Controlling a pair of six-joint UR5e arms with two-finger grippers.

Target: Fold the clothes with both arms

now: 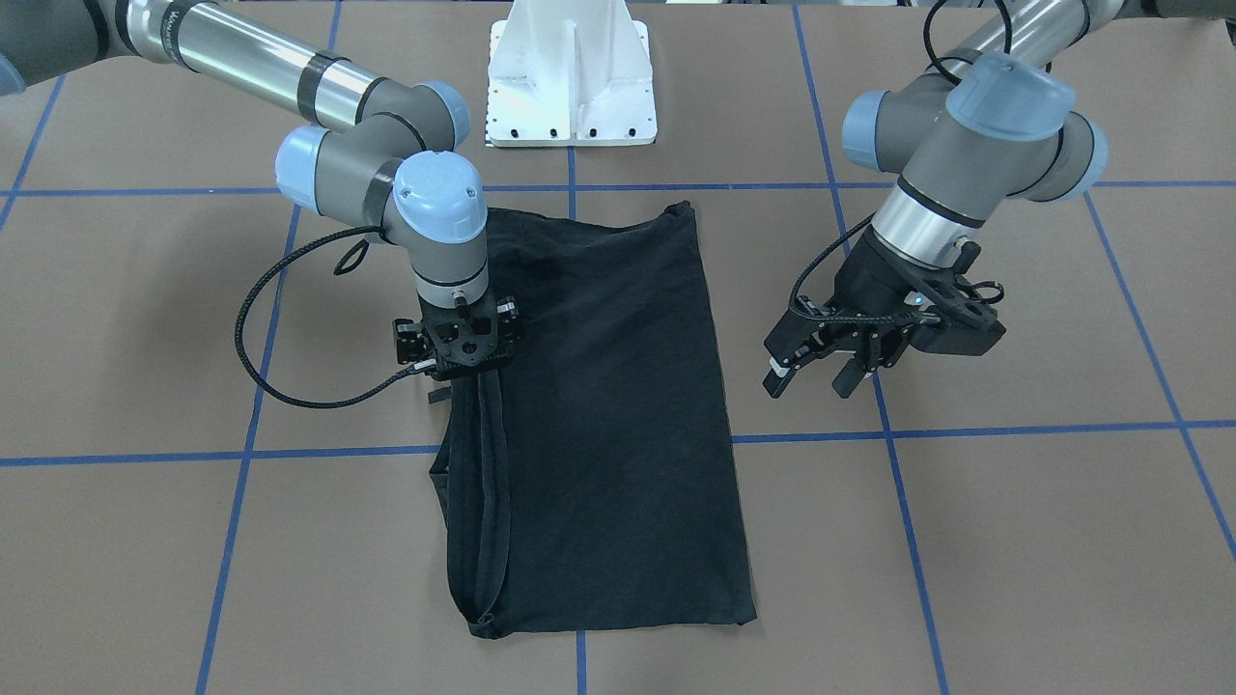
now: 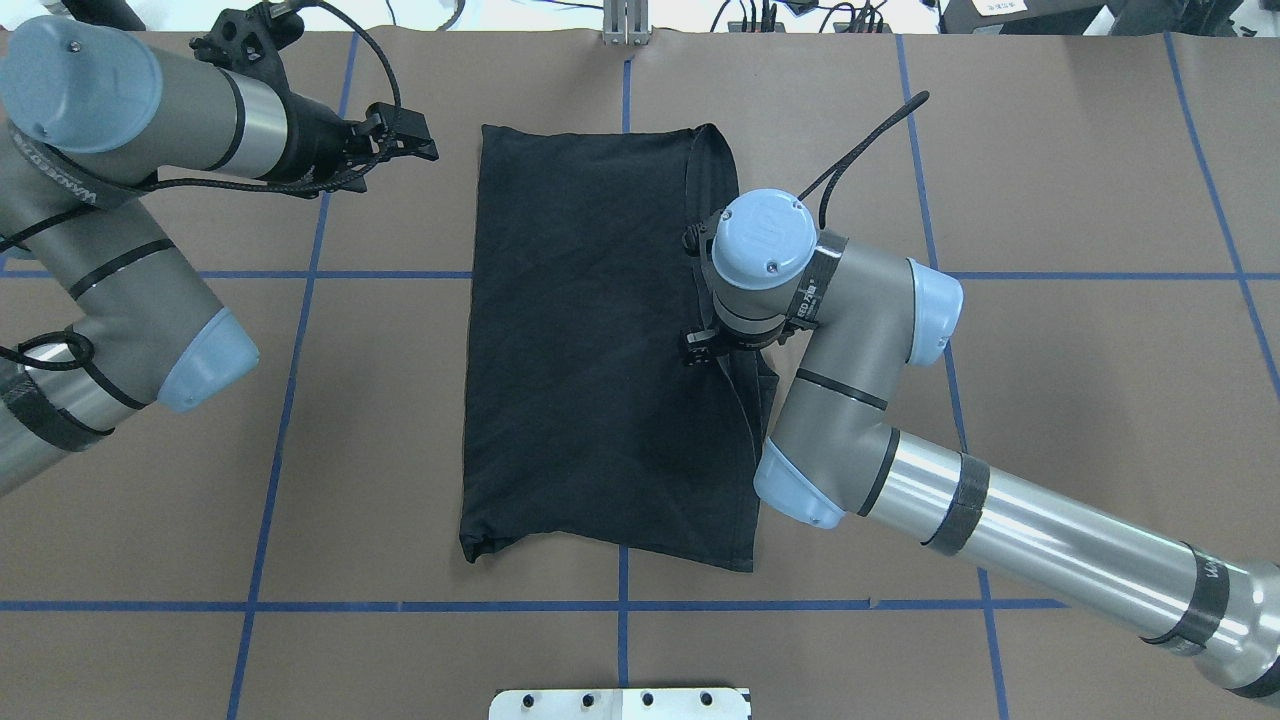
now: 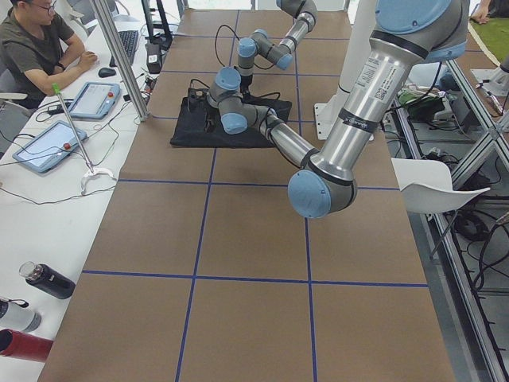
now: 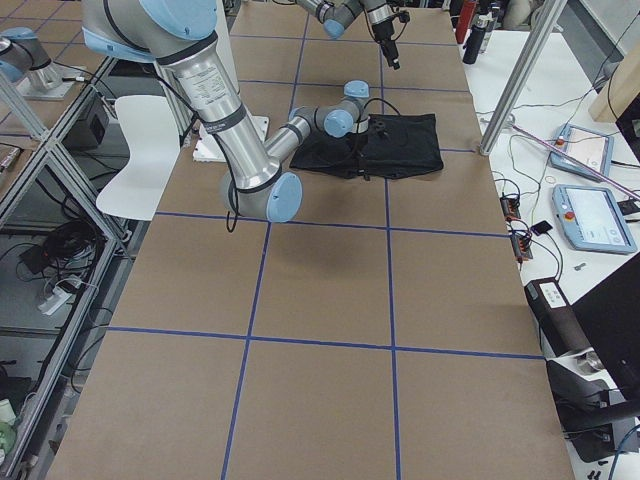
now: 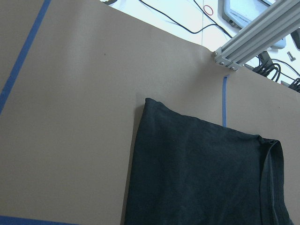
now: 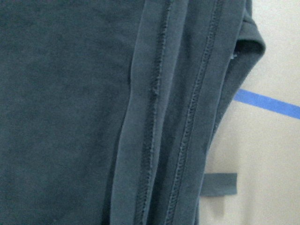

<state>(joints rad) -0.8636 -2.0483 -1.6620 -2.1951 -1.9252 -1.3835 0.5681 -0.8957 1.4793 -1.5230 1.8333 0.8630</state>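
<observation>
Checking the black T-shirt (image 1: 608, 415) first: where does it lie?

— Flat on the brown bench (image 1: 1014, 541), folded into a long narrow rectangle with only plain black cloth showing. The white pedestal base (image 1: 572, 87) stands just past one short edge of the T-shirt.

And the right end effector (image 1: 470, 378)?

— It points straight down over the T-shirt's long edge on the robot's right side, about midway along that edge. Its fingertips are hidden under its own mount in every view, so how far it is closed cannot be told. The cloth there rises in a narrow ridge towards it, but whether it has hold of the edge cannot be told either. The right wrist view shows only the T-shirt's stacked, stitched hems (image 6: 154, 117) close up, with a strip of bench beside them.

What of the left end effector (image 1: 813, 375)?

— It hangs off the T-shirt's opposite long edge, apart from the cloth and tilted down towards the bench. Its fingers (image 1: 777, 376) stand spread with nothing between them. The left wrist view looks down on a corner of the T-shirt, lying smooth.
</observation>
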